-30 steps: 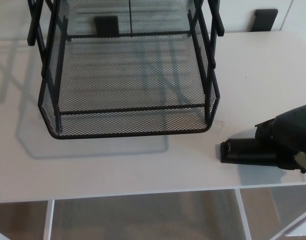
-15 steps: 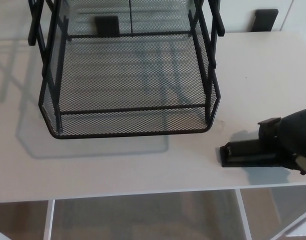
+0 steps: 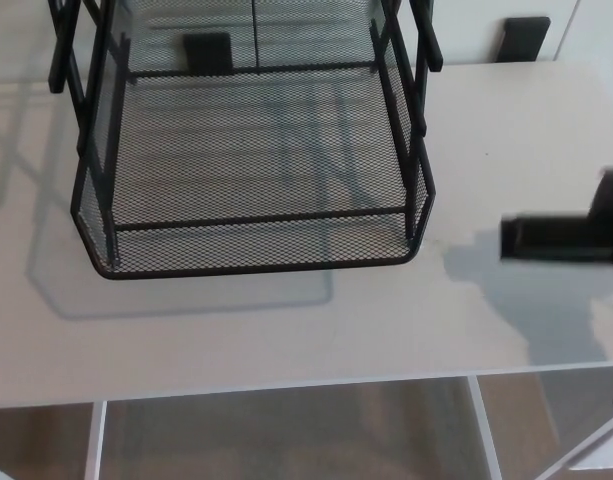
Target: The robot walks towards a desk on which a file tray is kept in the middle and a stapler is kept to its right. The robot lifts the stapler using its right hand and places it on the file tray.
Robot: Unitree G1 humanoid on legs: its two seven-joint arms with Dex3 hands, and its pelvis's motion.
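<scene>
From the head view, the black stapler [image 3: 556, 238] hangs blurred at the right edge of the frame, clear of its shadow on the white worktop [image 3: 286, 330] and well to the right of the mesh file tray [image 3: 256, 268]. It looks stiff, dense and smooth-sided, best held across the body near the back. The right hand [image 3: 612, 195], a dark lump just above its rear end, seems clamped on it, though the fingers are too smeared to make out.
</scene>
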